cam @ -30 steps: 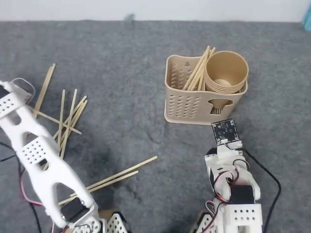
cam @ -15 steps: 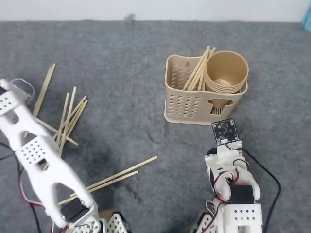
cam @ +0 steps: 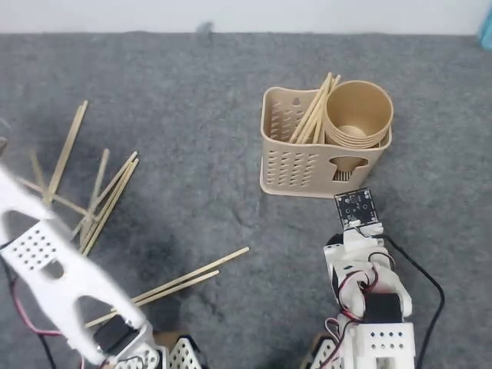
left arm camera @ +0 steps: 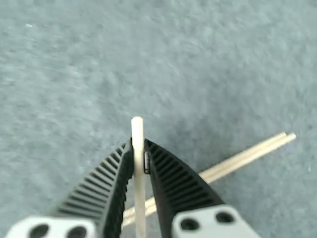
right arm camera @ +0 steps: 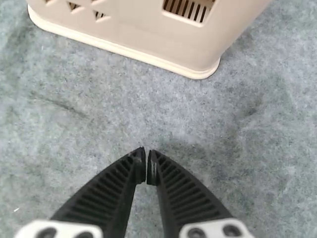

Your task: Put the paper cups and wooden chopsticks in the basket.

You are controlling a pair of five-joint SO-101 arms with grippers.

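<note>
Grey carpet [left arm camera: 223,59], left tool [left arm camera: 138,146] tight on one chopstick [left arm camera: 137,126], right tool [right arm camera: 146,154] pressed together.

The tabletop [cam: 192,92] is covered edge to edge by a grey, felt-like mat with a short, fuzzy, faintly mottled nap, which the two wrist views show close up with a few shallow creases. Along its far edge runs a plain pale strip [cam: 246,14], either wall or bare surface, with a small dark smudge [cam: 204,29] at the border and a sliver of something blue-green [cam: 487,29] at the far right corner. The light is soft and even, casting only dim, blurred shadows on the mat.
</note>
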